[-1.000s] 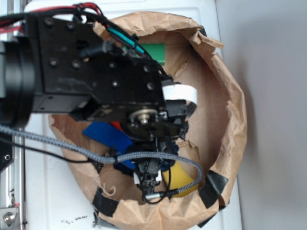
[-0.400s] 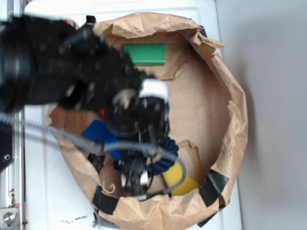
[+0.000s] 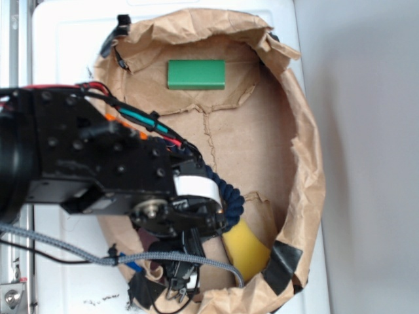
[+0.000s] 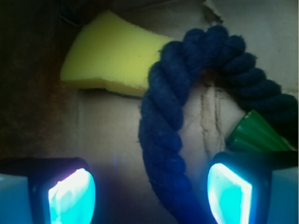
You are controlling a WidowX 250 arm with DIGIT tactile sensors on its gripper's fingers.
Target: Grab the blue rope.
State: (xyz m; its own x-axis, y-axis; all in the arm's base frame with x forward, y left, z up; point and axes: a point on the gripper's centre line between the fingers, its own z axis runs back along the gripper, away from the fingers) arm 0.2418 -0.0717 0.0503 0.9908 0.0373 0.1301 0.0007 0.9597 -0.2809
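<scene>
In the paper bag, spread jaws straddle the blue rope; closing on it remains.

Dark navy twisted rope between the jaws, yellow sponge past them, ribbed green piece by the right jaw.

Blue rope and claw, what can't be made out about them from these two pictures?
- Exterior view: most of the blue rope is hidden under the black arm; only one bend shows.
- Exterior view: the claw is covered by the arm and the grey cable.
- Wrist view: the rope runs off the bottom and right edges, so both ends are unseen.
- Wrist view: a green ridged thing is partly hidden by the right finger.
</scene>
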